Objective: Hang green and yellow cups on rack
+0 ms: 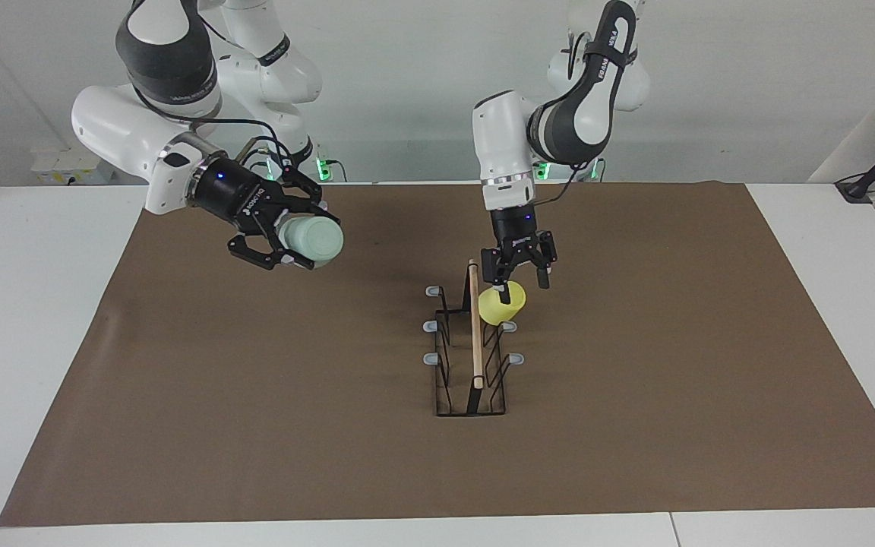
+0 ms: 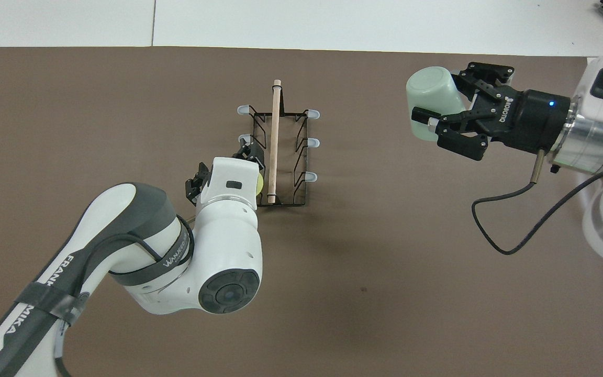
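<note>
The black wire rack (image 1: 443, 357) with a wooden rod (image 1: 475, 334) stands at the middle of the brown mat; it also shows in the overhead view (image 2: 301, 157). The yellow cup (image 1: 501, 306) sits tilted on the rack's prong nearest the robots, on the left arm's side. My left gripper (image 1: 521, 286) is open just above it, one finger at the cup's top. In the overhead view my left wrist hides all but a sliver of this cup (image 2: 260, 184). My right gripper (image 1: 302, 235) is shut on the mint green cup (image 1: 321, 240), held on its side in the air over the mat toward the right arm's end (image 2: 426, 99).
The brown mat (image 1: 635, 395) covers most of the white table (image 1: 35, 319). Five grey prong tips of the rack are bare, among them all three on the right arm's side. A cable (image 2: 495, 230) loops from my right wrist.
</note>
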